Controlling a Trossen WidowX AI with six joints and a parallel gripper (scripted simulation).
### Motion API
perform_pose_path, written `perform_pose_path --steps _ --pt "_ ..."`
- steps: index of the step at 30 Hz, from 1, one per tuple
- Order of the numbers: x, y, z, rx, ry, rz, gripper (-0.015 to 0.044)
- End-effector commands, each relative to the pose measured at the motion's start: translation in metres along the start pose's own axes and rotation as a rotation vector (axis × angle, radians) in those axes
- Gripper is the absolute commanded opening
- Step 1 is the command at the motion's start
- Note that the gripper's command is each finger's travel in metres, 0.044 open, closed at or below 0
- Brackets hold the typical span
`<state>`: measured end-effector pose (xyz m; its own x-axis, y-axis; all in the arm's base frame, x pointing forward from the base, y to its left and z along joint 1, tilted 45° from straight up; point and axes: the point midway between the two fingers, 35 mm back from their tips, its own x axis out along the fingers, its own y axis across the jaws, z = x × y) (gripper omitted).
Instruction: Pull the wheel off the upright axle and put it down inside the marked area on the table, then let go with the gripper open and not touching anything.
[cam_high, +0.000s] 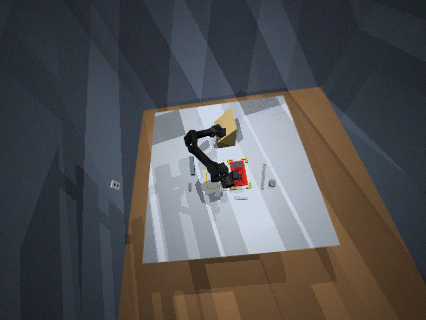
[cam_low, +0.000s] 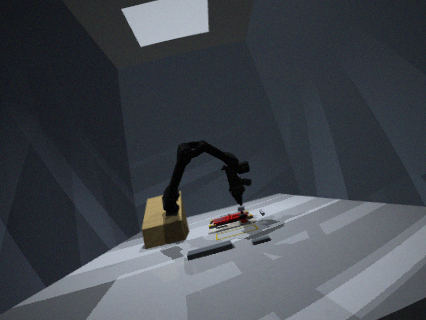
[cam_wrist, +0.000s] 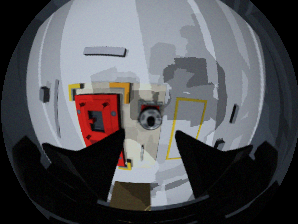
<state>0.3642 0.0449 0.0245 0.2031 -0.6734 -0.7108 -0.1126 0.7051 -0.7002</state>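
The wheel (cam_wrist: 150, 119) is a small grey disc with a dark centre, on its mount on the beige plate (cam_wrist: 136, 147). The arm covers it in the top view. My gripper (cam_wrist: 150, 133) (cam_low: 240, 202) is open and points down, close above the wheel. Nothing is between its fingers, and in the wrist view the wheel shows just beyond the gap between the fingertips. The axle cannot be made out separately. The marked area (cam_wrist: 192, 99) (cam_high: 212, 188) (cam_low: 216, 237) is a yellow outline on the table, beside the beige plate.
A red block (cam_high: 240, 172) (cam_wrist: 95, 100) (cam_low: 227, 219) lies beside the wheel, with yellow corner pieces around it. Dark bars (cam_low: 210, 250) (cam_wrist: 233, 114) (cam_high: 192, 166), a thin strip (cam_high: 263, 176) and a small grey block (cam_high: 272, 183) (cam_wrist: 44, 94) lie around. A wooden block (cam_low: 165, 230) stands at the arm's base.
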Motion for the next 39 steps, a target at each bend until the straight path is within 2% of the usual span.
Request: perform_pose_path --steps 1,5,9,12,21,27,39 --pt "0.025 -0.001 -0.002 -0.006 0.014 -0.004 0.03" --pt "0.054 -0.003 -0.004 -0.006 0.014 -0.007 0.03" --pt "0.059 -0.004 -0.004 -0.006 0.014 -0.008 0.03" --pt "0.058 -0.004 -0.006 -0.002 0.026 -0.004 0.0221" --pt "0.058 -0.004 -0.006 -0.002 0.026 -0.004 0.0161" --pt "0.057 -0.004 -0.006 -0.002 0.026 -0.004 0.0004" --pt "0.053 -0.004 -0.006 -0.002 0.025 -0.004 0.0"
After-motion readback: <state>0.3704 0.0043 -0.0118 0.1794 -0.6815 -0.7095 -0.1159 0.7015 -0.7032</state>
